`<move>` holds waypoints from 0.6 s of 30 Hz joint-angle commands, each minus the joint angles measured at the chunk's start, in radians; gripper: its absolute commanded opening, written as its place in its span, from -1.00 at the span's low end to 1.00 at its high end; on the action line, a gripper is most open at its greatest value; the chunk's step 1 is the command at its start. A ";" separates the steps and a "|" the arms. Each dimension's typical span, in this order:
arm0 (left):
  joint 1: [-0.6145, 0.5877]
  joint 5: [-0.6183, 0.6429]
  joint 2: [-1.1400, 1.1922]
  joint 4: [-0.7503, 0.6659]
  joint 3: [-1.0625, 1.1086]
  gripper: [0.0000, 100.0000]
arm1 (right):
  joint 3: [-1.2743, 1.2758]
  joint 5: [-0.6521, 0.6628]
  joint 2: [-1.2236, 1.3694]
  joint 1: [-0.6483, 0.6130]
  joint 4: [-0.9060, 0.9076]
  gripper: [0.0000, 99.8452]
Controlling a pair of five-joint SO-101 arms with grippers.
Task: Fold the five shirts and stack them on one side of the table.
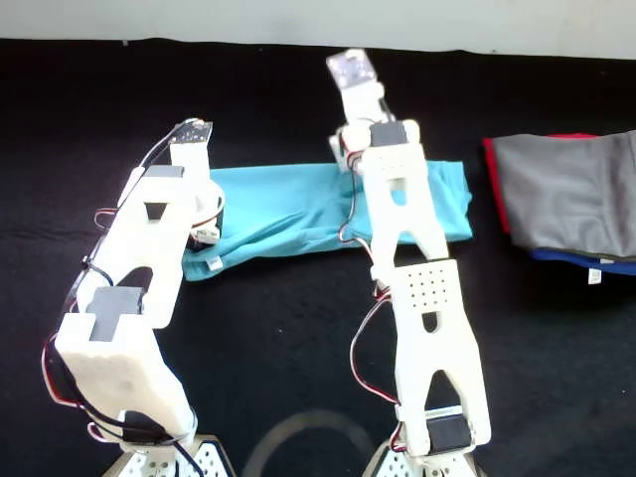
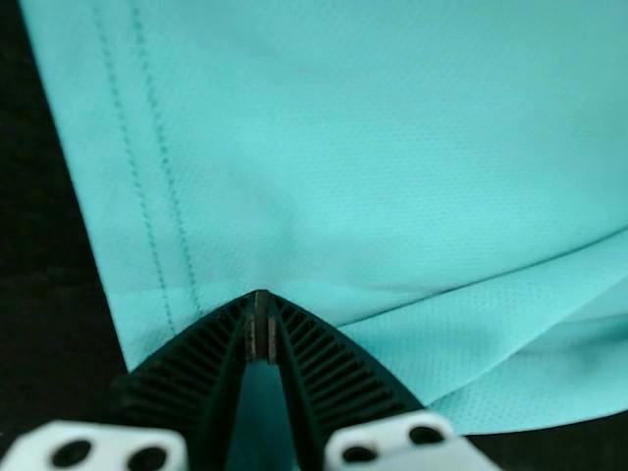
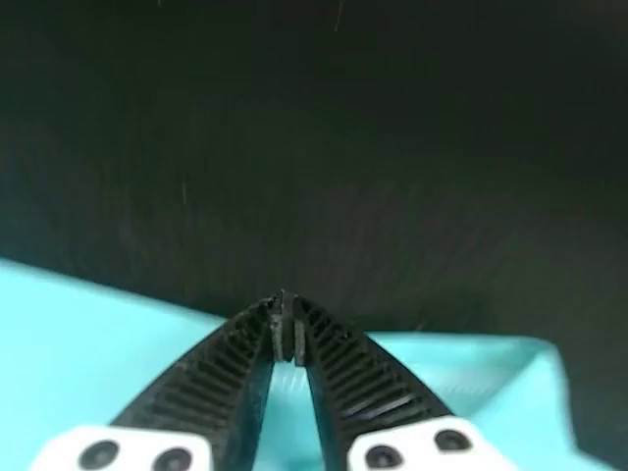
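A teal shirt [image 1: 298, 211] lies in the middle of the black table, folded into a long band. My left gripper [image 2: 259, 329] is down at the band's left end, just inside the double-stitched hem [image 2: 147, 177]. It is shut, tips together against the cloth, and no fabric shows between them. My right gripper [image 3: 286, 329] is shut too, at the shirt's far edge [image 3: 118, 324], with its tips reaching just past the edge over bare table. In the high view the left arm [image 1: 149, 248] covers the band's left end and the right arm [image 1: 402, 199] crosses its right half.
A stack of folded shirts sits at the table's right side: a grey one [image 1: 571, 194] on top, with a red edge [image 1: 494, 179] and a blue one [image 1: 581, 261] under it. The black table [image 1: 278, 338] lies bare in front of the teal shirt.
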 commanded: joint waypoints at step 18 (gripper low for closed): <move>0.013 0.002 -0.013 -0.028 -0.002 -0.98 | -0.297 0.009 0.024 0.124 0.512 -0.99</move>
